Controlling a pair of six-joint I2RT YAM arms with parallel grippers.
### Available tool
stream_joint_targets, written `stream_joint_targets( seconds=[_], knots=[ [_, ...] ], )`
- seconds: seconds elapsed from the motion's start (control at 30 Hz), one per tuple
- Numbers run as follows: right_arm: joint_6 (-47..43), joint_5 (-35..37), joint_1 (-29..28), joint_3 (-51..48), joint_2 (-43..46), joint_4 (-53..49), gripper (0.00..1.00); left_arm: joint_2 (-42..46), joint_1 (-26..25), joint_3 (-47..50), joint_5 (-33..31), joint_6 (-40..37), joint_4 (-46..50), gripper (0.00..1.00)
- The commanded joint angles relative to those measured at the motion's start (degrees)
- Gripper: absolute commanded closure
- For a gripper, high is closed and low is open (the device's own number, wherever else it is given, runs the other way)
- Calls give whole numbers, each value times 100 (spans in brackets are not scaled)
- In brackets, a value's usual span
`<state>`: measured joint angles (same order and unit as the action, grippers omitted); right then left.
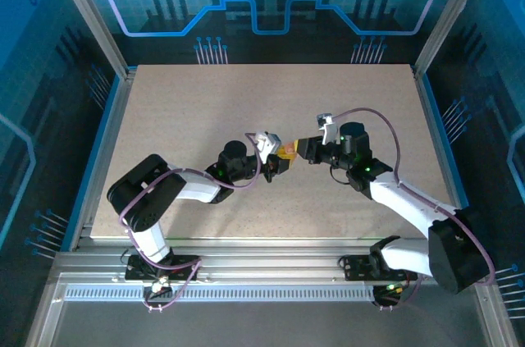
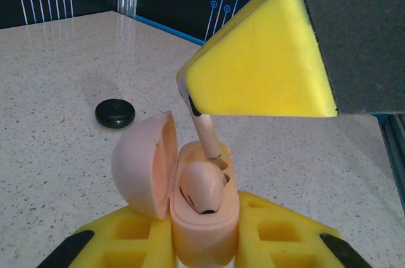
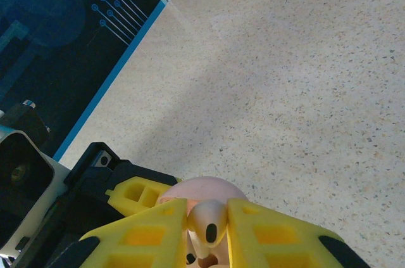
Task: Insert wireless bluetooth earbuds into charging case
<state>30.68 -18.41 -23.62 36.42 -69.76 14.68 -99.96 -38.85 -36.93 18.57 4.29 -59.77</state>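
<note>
Pink plastic sat between the left gripper's [image 2: 204, 250] yellow fingers [image 2: 130, 237]: the charging case [image 2: 209, 227], clamped upright from both sides, its domed lid [image 2: 142, 163] swung open toward the left finger. One pale earbud [image 2: 202, 187] lay seated in the case's well just above those fingertips, its dark port facing the wrist camera. A second earbud [image 2: 205, 134] hung directly over the case, its stem slanting down to the rim behind the seated one, its head hidden under the right gripper's yellow pad [image 2: 259, 59].

From the right wrist, the right gripper [image 3: 207, 220] was pinched on that second earbud [image 3: 207, 222], which sat between its two yellow fingers [image 3: 152, 233], with the case lid [image 3: 202, 187] rounding up just beyond the fingertips.

From above, the left gripper [image 1: 273, 165] and right gripper [image 1: 302, 150] met tip to tip.

Beyond the left fingers, past the open lid, a black puck [image 2: 114, 113] rested flat on the speckled table [image 2: 63, 59], well apart from the case.
</note>
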Motion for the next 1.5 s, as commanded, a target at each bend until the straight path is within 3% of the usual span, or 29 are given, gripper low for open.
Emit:
stream_joint_targets(
  seconds=[0.0,1.47],
  knots=[
    [17,75,-78,-51,103,125,77,201,-41,80,-83,67,-333,79],
    [8,-334,-117,15,-45,-130,78,381,-36,203,58,-8,-624,78]
  ],
)
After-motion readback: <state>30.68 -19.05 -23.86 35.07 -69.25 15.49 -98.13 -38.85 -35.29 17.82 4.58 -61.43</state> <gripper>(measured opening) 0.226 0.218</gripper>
